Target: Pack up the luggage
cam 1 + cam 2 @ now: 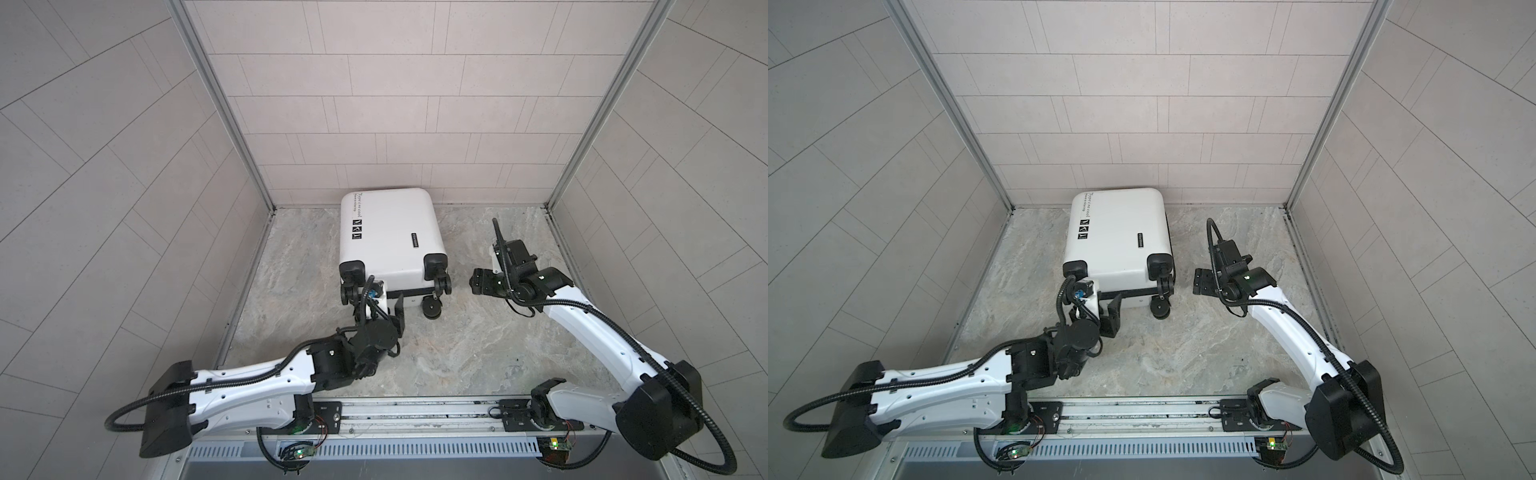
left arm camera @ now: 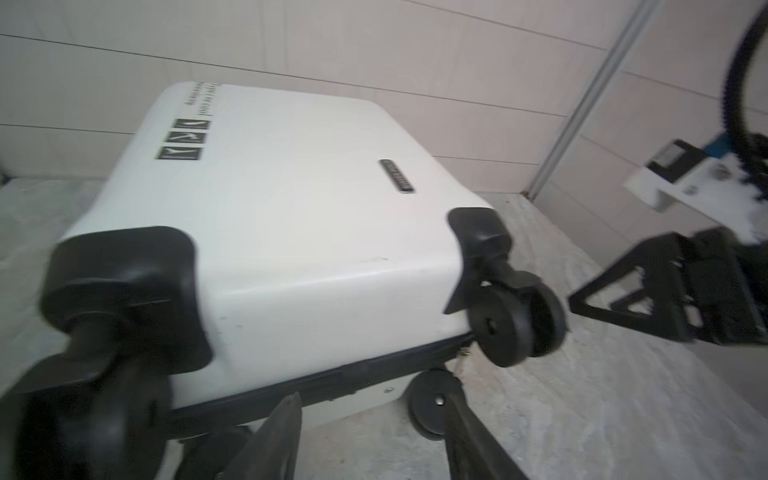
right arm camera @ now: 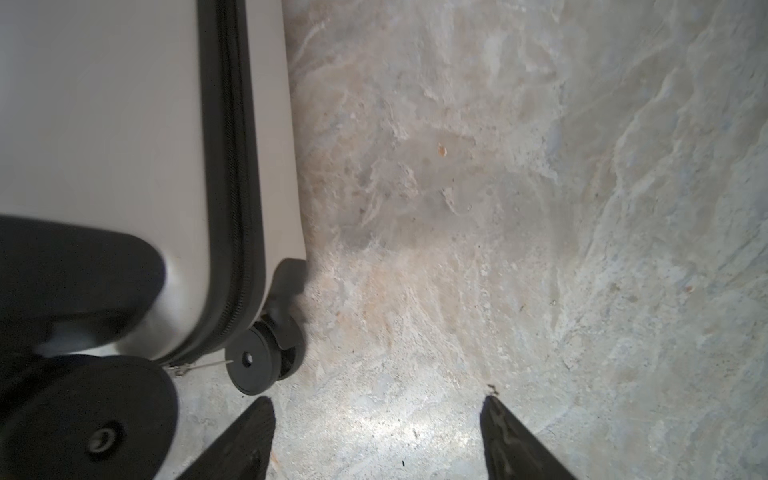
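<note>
Luggage (image 1: 390, 232) lies closed (wheels nearest); left gripper (image 1: 398, 316) at its wheels, right gripper (image 1: 478, 282) beside, both released.

Luggage (image 1: 390, 232): white hard plastic shell, smooth, glossy, faint scuffs.
Wheels (image 2: 511, 328): black plastic, matt.
Zipper band (image 3: 232, 166): black, ribbed, cloth-like.
Counter (image 1: 457, 332): grey-beige stone look, mottled, low sheen.
Walls (image 1: 395, 104): pale tile-pattern panels, matt.
Corner posts (image 1: 224, 104): brushed metal.

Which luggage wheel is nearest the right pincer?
The raised wheel on the luggage's upper shell, facing the right pincer; the others sit lower or farther left.
</note>
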### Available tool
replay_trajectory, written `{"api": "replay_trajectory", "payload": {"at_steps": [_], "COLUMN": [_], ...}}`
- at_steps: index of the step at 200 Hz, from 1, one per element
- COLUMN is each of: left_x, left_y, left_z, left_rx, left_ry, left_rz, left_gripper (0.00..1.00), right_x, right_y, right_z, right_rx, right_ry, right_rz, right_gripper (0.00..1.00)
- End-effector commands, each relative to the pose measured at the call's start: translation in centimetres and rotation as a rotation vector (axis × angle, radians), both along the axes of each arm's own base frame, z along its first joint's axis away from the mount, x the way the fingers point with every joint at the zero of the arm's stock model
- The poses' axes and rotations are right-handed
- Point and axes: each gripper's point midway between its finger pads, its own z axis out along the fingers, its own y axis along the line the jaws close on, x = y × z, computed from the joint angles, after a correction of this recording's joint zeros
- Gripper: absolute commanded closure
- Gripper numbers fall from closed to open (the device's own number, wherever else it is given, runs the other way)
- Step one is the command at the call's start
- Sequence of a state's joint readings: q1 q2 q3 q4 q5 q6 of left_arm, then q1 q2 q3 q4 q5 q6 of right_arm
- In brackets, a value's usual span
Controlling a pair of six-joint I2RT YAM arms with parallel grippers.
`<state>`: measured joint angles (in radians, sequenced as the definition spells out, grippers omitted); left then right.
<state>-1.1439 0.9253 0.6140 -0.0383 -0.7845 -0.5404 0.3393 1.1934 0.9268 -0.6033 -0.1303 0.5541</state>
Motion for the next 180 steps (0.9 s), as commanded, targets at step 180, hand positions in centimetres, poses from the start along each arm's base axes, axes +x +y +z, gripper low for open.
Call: {"api": "replay_trajectory", "payload": {"at_steps": [180], "left_x": [4.0], "left_y": [15.9], "left_z": [-7.8], "left_rx": [0.078], "left_ry": [0.408], "left_rz": [0.401], "left_gripper": [0.4], "right_x": [-1.3], "right_y": [8.9], "right_z": [-1.7], "right_rx": [0.05], "right_ry": [-0.394], "right_rz": [0.27], "right_gripper": [0.23]}}
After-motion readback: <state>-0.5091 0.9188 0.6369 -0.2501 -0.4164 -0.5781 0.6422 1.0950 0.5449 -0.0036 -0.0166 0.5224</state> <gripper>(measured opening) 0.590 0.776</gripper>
